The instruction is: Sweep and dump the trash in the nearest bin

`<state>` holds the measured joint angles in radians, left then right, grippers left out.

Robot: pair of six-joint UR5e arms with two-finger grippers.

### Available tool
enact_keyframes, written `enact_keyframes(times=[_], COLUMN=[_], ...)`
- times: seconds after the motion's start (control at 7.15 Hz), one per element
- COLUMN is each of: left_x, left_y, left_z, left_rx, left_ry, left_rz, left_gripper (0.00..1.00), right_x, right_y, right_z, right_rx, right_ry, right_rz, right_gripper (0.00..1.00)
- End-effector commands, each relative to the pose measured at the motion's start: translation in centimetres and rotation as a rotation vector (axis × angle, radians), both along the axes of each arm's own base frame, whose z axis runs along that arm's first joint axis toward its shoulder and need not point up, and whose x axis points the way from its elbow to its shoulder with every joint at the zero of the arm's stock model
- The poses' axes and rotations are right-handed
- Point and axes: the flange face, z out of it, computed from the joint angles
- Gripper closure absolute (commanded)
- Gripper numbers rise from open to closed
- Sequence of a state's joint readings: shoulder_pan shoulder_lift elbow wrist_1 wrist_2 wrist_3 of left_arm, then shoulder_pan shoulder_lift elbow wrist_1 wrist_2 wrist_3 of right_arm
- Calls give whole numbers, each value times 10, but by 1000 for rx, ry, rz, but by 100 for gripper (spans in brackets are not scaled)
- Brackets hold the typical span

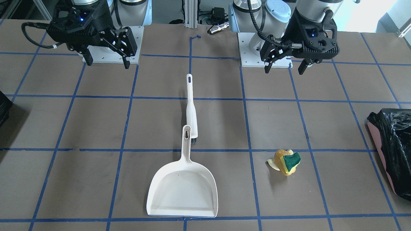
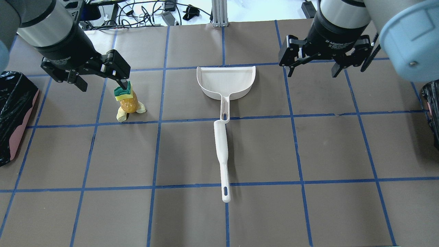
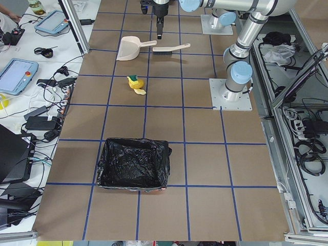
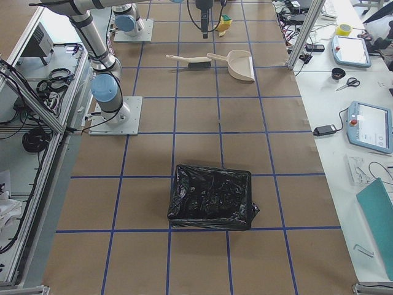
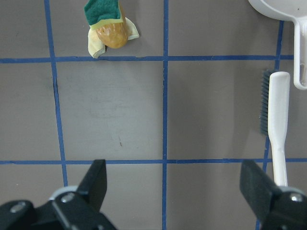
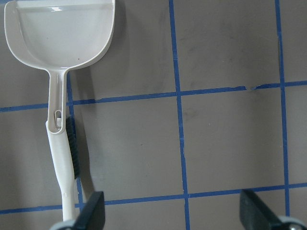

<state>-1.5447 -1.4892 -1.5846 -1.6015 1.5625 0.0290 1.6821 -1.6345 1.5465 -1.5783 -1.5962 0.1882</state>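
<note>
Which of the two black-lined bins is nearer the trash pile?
The pink-sided bin on the robot's left; the trash pile lies in that half, far from the other bin.

table [image 1: 96, 128]: dull grey-brown, gridded with blue tape lines.
dustpan [image 1: 183, 189]: plain white.
brush [image 1: 191, 106]: white handle, dark bristles.
trash [image 1: 286, 162]: yellow sponge [image 5: 101, 10] with dark green layer, orange-yellow lump [image 5: 111, 34], pale cream peel [image 5: 96, 45].
bin [image 2: 21, 132]: pink side, glossy crinkled black bag [image 2: 13, 99].

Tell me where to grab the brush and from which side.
Take the brush by the middle of its slim handle, from straight above, closing across its width. It lies flat, and its bristle end is crowded by the dustpan handle.
</note>
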Motion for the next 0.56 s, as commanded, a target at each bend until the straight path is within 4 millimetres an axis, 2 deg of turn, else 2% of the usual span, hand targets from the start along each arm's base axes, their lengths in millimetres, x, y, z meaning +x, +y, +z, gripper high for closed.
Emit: enact_keyframes(times=[0.0,0.42], left_x=[0,0], left_y=[0,0], left_z=[-1,-1], left_rx=[3,2], left_ry=[-1,-1], left_rz=[0,0], left_gripper=[0,0], right_x=[1,1], right_y=[1,-2], right_z=[0,-7], right_rx=[1,16], right_ry=[-1,-1], right_rz=[2,0], right_gripper=[0,0])
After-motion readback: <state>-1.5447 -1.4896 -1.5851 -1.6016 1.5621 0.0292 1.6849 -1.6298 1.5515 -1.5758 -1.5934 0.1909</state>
